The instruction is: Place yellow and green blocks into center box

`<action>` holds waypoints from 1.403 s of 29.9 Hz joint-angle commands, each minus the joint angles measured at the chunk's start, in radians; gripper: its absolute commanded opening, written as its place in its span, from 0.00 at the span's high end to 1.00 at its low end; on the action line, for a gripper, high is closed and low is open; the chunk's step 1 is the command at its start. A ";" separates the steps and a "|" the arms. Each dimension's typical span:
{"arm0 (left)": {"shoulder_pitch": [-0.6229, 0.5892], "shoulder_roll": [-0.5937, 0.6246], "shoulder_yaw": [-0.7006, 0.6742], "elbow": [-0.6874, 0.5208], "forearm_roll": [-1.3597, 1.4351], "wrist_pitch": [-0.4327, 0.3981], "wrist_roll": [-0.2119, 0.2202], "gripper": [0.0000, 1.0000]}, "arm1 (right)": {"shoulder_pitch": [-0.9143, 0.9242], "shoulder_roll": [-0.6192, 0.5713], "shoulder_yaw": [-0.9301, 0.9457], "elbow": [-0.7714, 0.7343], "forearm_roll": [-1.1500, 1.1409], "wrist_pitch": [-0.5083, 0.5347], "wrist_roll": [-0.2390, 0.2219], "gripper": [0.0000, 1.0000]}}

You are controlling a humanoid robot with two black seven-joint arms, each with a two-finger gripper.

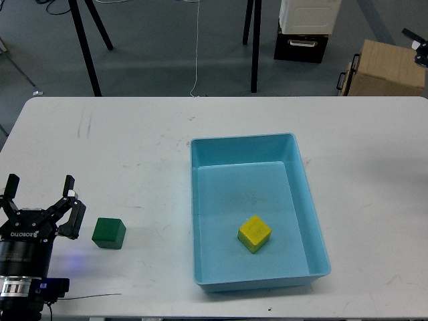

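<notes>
Fingers [69, 185] of left gripper [40, 184] spread wide, grasping nothing, low left over tabletop [134, 147]. Green block [109, 233] on tabletop just right of them. Yellow block [254, 233] inside blue tray [314, 221]. Right gripper partly in view at top right edge.

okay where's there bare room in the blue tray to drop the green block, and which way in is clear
The tray is bare across its far half and near-left floor; only the yellow block sits near the front wall. Bare tabletop lies between the green block and the tray's left wall. My left gripper crowds the block's left.
</notes>
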 commanded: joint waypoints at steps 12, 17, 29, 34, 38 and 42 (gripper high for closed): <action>-0.010 0.000 -0.003 -0.006 0.003 0.000 -0.002 0.00 | -0.800 0.330 0.539 0.348 0.055 0.000 0.104 0.00; -0.011 0.000 -0.009 -0.009 0.000 0.000 -0.005 0.00 | -0.925 0.469 0.555 0.397 0.066 0.000 0.110 0.00; -0.030 0.000 -0.012 -0.011 -0.002 0.000 -0.016 0.00 | -0.972 0.539 0.513 0.437 0.064 0.000 0.110 0.00; -0.045 0.000 -0.030 -0.009 0.000 0.000 -0.014 0.00 | -0.972 0.533 0.464 0.435 0.063 0.000 0.112 0.00; -0.109 0.000 -0.096 0.024 0.001 0.000 -0.004 0.00 | -0.971 0.525 0.452 0.432 0.063 0.000 0.118 0.00; -0.155 0.000 -0.115 0.100 -0.005 0.000 -0.010 0.00 | -0.972 0.523 0.453 0.434 0.063 0.000 0.121 0.00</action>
